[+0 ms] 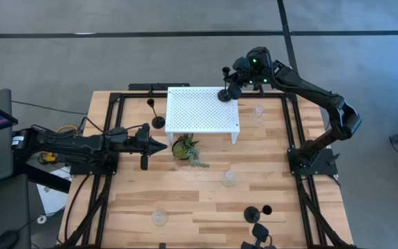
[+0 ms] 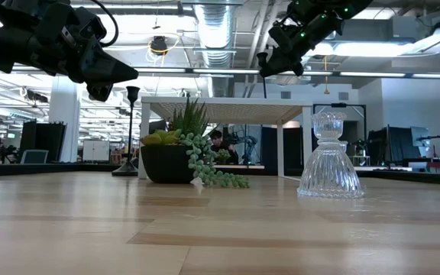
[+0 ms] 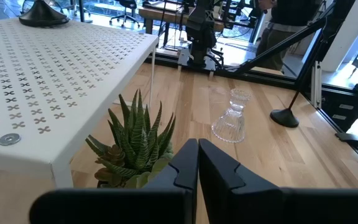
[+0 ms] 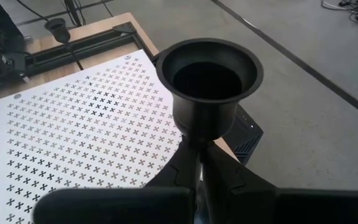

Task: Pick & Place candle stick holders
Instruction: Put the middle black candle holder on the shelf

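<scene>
A black candle stick holder [image 1: 225,88] stands upright at the far right corner of the white perforated stand [image 1: 199,114]. Its cup [image 4: 209,73] fills the right wrist view, and my right gripper [image 1: 235,81] is shut on it just under the cup. My left gripper [image 1: 159,144] hangs level and shut at the table's left, beside the small potted plant [image 1: 185,149], touching nothing. Another black holder [image 1: 157,119] stands on its round base left of the stand. One more black one sits near the front edge. My right gripper pinches the thin stem [image 4: 195,143] right under the top cup between its two fingers. The fingers slant down from the table's far right and lie across the stem. The holder is upright, its round base [image 3: 42,12] resting on the stand's top.
Clear glass holders stand right of the stand [image 1: 258,111], at mid table [image 1: 229,178] and near the front left [image 1: 159,218]. Black frame rails [image 1: 292,131] run along the table's sides. Bare wood lies between the plant and the front edge.
</scene>
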Available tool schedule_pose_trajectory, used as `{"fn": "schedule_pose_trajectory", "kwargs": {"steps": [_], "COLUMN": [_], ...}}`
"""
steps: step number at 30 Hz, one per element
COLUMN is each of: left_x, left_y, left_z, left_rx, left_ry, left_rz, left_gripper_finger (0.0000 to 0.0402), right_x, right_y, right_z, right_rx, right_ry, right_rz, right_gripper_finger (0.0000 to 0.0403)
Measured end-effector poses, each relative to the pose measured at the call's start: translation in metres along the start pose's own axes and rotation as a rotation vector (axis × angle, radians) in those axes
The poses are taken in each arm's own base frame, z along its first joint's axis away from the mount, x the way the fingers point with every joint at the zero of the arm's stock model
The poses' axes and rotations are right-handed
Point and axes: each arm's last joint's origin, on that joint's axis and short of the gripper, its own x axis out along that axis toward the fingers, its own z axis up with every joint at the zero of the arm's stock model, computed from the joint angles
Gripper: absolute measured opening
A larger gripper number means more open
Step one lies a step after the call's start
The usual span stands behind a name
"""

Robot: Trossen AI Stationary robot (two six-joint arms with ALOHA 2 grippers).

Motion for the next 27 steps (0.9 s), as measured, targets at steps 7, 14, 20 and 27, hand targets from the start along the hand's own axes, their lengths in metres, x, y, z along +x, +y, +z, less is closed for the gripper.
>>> {"fn": "schedule_pose_trajectory", "kwargs": {"steps": [7, 14, 20, 27], "left_x": [0.000, 0.000, 0.000, 0.000], "left_y": [0.000, 0.000, 0.000, 0.000], "left_z": [0.000, 0.000, 0.000, 0.000], "left_rx": [0.000, 0.000, 0.000, 0.000], "left_ry": [0.000, 0.000, 0.000, 0.000], "left_rz": [0.000, 0.000, 0.000, 0.001], "left_gripper_finger": [0.0012, 0.0012, 0.0012, 0.0012], "right_x": [0.000, 0.000, 0.001, -0.017], "right_y": [0.000, 0.002, 0.006, 0.002], "right_z": [0.000, -0.001, 0.000, -0.003], "right_rx": [0.001, 0.000, -0.014, 0.006], "right_ry": [0.002, 0.008, 0.009, 0.055], "right_rz": [0.004, 0.007, 0.013, -0.037], "right_gripper_finger": [0.0045, 0.0091, 0.0137, 0.0186]}}
